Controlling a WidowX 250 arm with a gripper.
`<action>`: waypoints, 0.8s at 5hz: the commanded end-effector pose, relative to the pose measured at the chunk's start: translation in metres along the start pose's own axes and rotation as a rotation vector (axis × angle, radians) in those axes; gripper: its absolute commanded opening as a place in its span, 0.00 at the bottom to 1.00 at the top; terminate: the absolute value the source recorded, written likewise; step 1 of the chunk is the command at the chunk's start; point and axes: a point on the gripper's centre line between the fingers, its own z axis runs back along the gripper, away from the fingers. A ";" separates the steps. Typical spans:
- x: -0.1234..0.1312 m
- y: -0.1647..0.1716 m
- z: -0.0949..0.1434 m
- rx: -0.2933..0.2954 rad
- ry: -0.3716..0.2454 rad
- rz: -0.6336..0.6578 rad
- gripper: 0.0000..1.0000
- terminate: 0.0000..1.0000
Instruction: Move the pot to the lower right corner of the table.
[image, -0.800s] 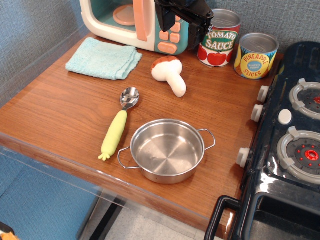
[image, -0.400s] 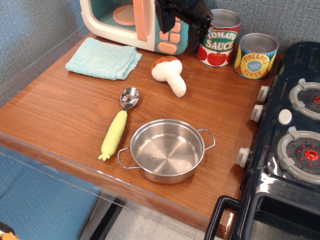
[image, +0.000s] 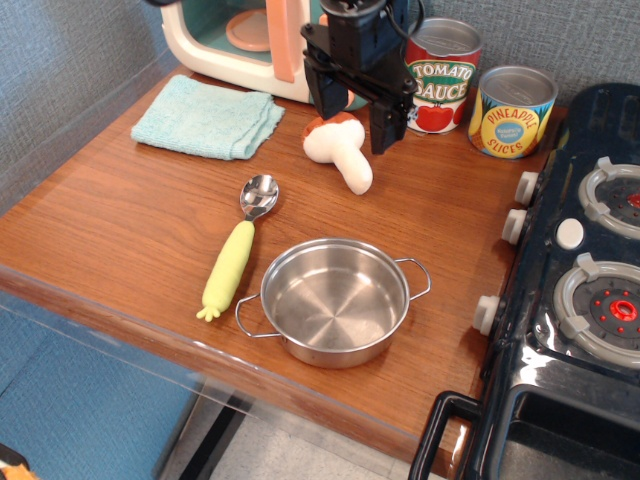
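Note:
The pot (image: 335, 303) is a shallow shiny steel pot with two wire loop handles. It stands upright and empty on the brown wood table (image: 120, 230), near the front edge and left of the stove. My gripper (image: 353, 127) hangs open and empty at the back of the table, above the toy mushroom (image: 341, 148). It is well behind the pot and apart from it. One dark finger (image: 325, 95) is on the left and the other on the right.
A spoon with a yellow handle (image: 237, 251) lies just left of the pot. A teal cloth (image: 208, 117) lies back left. A toy microwave (image: 265, 45), a tomato sauce can (image: 440, 75) and a pineapple can (image: 511, 111) line the back. The black stove (image: 575, 300) borders the right.
My gripper has come down and forward from in front of the microwave to just over the mushroom. The pot and the other things have not moved.

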 end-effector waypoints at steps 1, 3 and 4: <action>-0.050 -0.010 0.015 0.007 0.040 -0.033 1.00 0.00; -0.083 -0.030 -0.014 0.019 0.154 -0.090 1.00 0.00; -0.091 -0.038 -0.031 0.021 0.192 -0.107 1.00 0.00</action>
